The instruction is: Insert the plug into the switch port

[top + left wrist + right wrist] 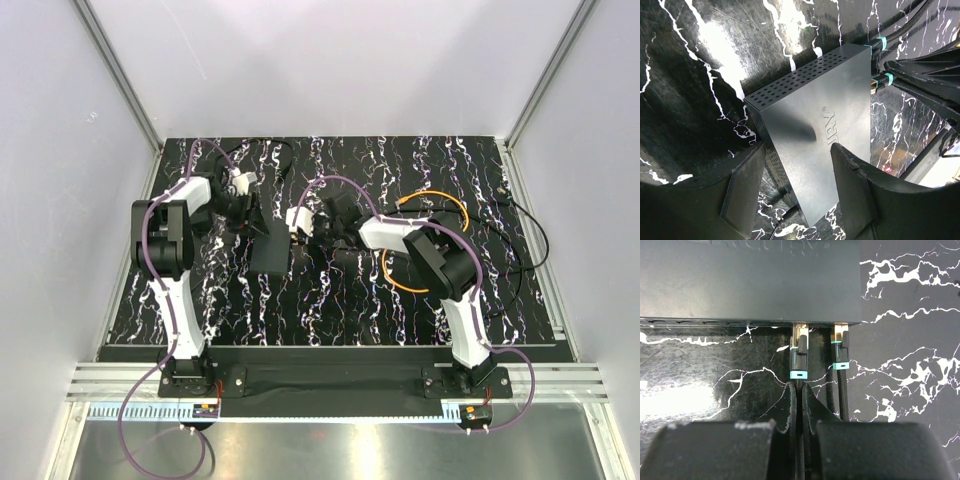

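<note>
In the top view, the black switch box (270,250) is seen lying flat on the marbled worktop (400,310), left of the frame's centre, between the two arms. The left pincer (247,212) is set over the box's upper end. In the left wrist view its fingers (745,195) are held wide apart at the bottom of the frame. One is by the box's perforated side, and the other is over its broad top face.

The right pincer (800,390) is shown at the lower centre of the right wrist view. Its fingers are pressed together on a thin cable (799,382) directly behind the plug (798,360). The plug, a dark body with teal bands, is lined up square to the box's narrow edge in the upper half of that frame. Its metal tip reaches that edge. The switch port itself cannot be made out, nor can it be told how deep the tip sits. Just to the right, a second plug (841,352) of the same kind is set into the same edge.

The held cable reads dark in that view. In the top view an orange cable (462,215) is looped on the worktop in the right half of the frame, around the right arm. Its link to the held plug cannot be traced.
</note>
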Action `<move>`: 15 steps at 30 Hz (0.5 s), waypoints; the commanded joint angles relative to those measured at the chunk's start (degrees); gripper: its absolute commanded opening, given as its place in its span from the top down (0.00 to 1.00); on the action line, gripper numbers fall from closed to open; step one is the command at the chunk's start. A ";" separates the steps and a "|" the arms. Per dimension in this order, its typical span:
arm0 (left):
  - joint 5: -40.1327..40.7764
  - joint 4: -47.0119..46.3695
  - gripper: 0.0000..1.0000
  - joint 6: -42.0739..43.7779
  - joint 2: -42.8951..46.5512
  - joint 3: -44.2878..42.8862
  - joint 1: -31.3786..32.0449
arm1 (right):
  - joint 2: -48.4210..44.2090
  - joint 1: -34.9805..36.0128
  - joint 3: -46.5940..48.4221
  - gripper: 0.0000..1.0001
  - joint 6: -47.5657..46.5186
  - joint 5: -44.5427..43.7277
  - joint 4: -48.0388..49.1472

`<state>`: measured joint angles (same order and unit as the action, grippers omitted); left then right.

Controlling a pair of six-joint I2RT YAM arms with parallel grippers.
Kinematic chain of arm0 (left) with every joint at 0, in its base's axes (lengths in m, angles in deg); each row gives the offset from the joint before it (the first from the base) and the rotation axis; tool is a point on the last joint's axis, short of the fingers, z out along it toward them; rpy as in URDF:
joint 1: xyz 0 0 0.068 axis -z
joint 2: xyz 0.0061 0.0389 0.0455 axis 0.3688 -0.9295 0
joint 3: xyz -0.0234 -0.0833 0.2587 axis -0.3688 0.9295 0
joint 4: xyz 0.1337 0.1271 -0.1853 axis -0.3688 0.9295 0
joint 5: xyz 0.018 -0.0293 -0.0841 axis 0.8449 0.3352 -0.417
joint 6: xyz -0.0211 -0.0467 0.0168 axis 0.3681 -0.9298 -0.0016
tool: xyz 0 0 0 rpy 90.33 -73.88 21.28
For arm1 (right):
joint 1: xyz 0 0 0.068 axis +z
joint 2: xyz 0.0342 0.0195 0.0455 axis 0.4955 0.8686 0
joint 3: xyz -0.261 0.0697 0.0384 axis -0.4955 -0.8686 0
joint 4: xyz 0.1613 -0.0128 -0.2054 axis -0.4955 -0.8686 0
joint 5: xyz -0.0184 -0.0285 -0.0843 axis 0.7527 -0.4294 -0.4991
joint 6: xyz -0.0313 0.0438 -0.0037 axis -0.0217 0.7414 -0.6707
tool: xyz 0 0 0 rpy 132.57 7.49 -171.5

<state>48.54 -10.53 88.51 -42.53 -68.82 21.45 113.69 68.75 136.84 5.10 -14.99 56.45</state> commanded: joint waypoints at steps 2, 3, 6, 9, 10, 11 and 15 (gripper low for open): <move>-2.75 0.70 0.40 2.29 -1.62 -2.71 1.77 | 0.90 1.12 4.26 1.00 1.68 4.89 1.90; -3.10 0.79 0.41 2.12 -1.88 -2.80 1.94 | 1.07 1.03 4.70 1.00 2.39 4.62 1.82; -4.51 1.14 0.42 1.68 -2.85 -3.24 2.47 | 1.95 1.21 6.36 1.00 4.06 3.92 1.20; -4.95 1.31 0.43 1.59 -3.46 -3.67 3.17 | 3.01 1.73 8.13 1.00 4.50 3.31 0.24; -4.95 1.32 0.43 1.59 -3.46 -3.85 3.35 | 3.18 1.99 8.48 1.00 4.51 3.22 -0.11; -4.95 1.66 0.43 1.59 -3.64 -4.03 3.78 | 3.53 2.17 8.83 1.00 4.51 3.04 -0.12; -5.66 2.02 0.44 1.41 -4.08 -4.38 4.75 | 4.41 2.70 10.85 1.00 5.12 2.87 -0.56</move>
<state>48.97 -8.35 89.88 -44.55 -72.17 21.80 116.62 68.64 143.38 8.75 -15.82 50.79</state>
